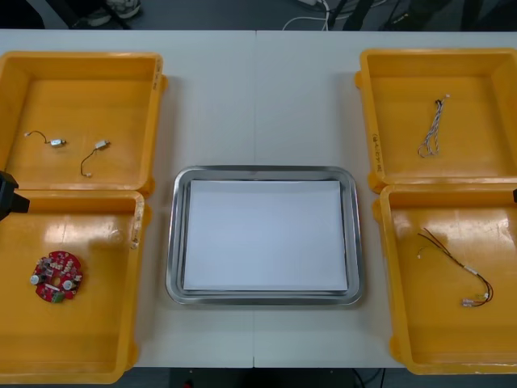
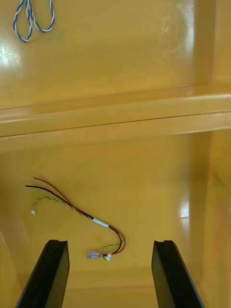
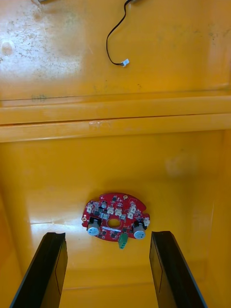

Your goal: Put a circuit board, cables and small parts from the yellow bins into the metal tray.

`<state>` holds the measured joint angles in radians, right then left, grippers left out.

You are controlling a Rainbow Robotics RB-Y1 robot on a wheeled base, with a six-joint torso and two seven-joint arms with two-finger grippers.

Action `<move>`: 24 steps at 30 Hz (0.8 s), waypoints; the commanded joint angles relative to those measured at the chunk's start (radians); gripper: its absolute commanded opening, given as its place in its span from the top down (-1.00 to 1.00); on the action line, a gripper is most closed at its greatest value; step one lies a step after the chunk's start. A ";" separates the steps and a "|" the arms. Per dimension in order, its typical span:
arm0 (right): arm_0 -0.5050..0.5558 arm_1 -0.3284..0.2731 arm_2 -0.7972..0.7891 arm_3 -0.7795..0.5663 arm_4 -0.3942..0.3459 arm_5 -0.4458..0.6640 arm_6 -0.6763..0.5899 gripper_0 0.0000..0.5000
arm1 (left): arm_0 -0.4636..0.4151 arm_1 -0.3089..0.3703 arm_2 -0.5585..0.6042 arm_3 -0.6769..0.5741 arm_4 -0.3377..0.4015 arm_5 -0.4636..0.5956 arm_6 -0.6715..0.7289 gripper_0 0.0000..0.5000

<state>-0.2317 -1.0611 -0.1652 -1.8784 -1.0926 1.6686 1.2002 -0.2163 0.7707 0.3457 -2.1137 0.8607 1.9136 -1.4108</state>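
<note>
Light table (image 1: 258, 97) carries four yellow bins (image 1: 81, 61), two at each side, and between them the metal tray (image 1: 176, 242), white inside and holding nothing. I judge the task to be at its very start.

The left gripper (image 3: 108, 233) hangs above the near left bin, pointing almost straight down, its fingers spread wide and gripping nothing. The round red circuit board (image 3: 115, 221) lies flat on the bin floor just ahead of the gap between them.

The right gripper (image 2: 109, 241) holds the same pose over the near right bin, equally wide and empty. The red and yellow cable (image 2: 100, 222) trails ahead of it, with its plug end between the fingers.

Well ahead of each claw, past the bin wall, lie a black cable (image 3: 107, 45) with small metal parts (image 1: 56, 143) on the left, and a twisted blue and white cable (image 2: 31, 21) on the right.

The board looks like the first pick. The left claw must drop straight down, straddle the thin disc at floor level, close, lift and swing inward to the tray.
</note>
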 commanded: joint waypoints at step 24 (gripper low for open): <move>0.278 0.013 -0.043 -0.176 0.000 -0.159 0.081 -1.00 | 0.083 0.056 -0.019 -0.017 0.018 0.006 -0.117 -1.00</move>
<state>-0.0213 -1.0519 -0.1704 -2.0144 -1.0926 1.5411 1.2094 -0.1795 0.7724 0.3365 -2.1135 0.8648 1.9137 -1.4113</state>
